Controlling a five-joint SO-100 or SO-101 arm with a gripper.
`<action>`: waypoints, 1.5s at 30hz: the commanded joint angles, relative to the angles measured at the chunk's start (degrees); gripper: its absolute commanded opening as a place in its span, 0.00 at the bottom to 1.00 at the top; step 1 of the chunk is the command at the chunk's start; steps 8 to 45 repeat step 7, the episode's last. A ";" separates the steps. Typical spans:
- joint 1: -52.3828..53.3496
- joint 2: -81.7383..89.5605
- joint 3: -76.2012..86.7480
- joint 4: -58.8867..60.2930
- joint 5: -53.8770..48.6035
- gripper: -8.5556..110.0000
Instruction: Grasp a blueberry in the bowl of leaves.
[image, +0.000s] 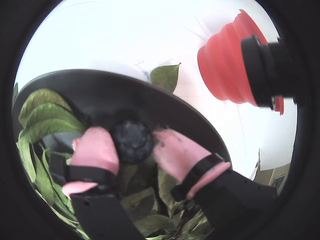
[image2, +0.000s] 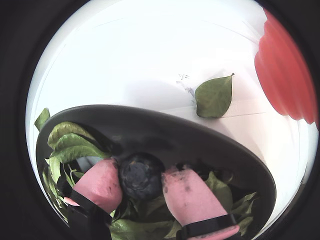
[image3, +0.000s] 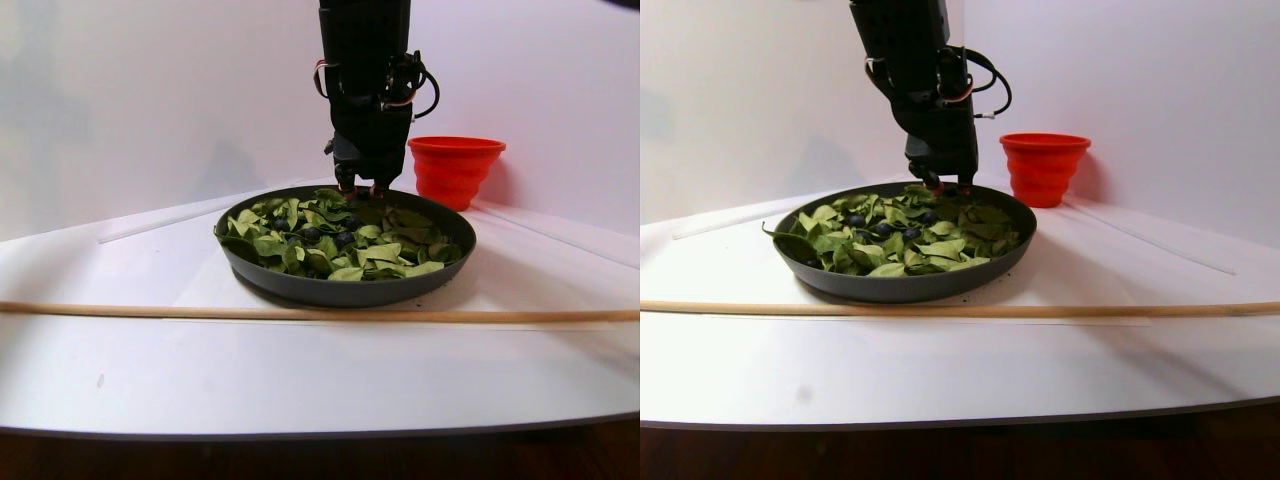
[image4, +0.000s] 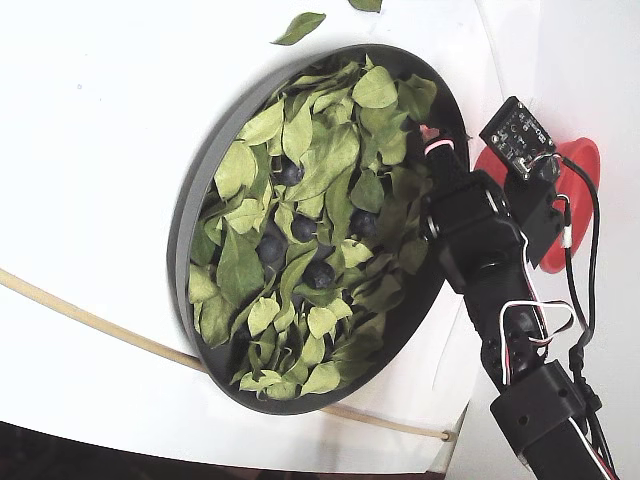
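At the near edge of the stereo pair view, a thin wooden rod (image3: 320, 314) lies across the white table (image3: 300, 380), untouched and clear of the work. Beyond it sits the bowl (image3: 340, 290), wide, dark grey, filled with leaves (image3: 385, 252). Several blueberries (image4: 303, 228) remain loose among the leaves toward the bowl's middle in the fixed view, not engaged.

Further back, at the bowl's far rim, the gripper (image2: 141, 177) is down inside the bowl. Both wrist views show its two pink fingers (image2: 190, 200) set one on each side of a single dark blueberry (image2: 141, 176), which lies against the bare inner wall of the bowl just beyond the leaves. The jaws stand close about the berry; the pads appear to touch it on both sides, though firm pressure cannot be confirmed. The berry appears not yet raised from the bowl.

Past the rim, one stray leaf (image2: 214, 96) lies on the table, and a red cup (image3: 456, 168) stands at the far right, close to the bowl.

Assessment: approach and selection are complete and the grasp is at or near closure. Remaining, by judgement: confirm a secure hold without crushing the fruit, then lift it clear of the wall and leaves.
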 joint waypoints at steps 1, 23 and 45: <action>0.00 8.61 -0.26 -0.35 0.09 0.18; -0.09 9.76 0.88 -0.35 -0.26 0.18; -0.09 9.76 0.88 -0.35 -0.26 0.18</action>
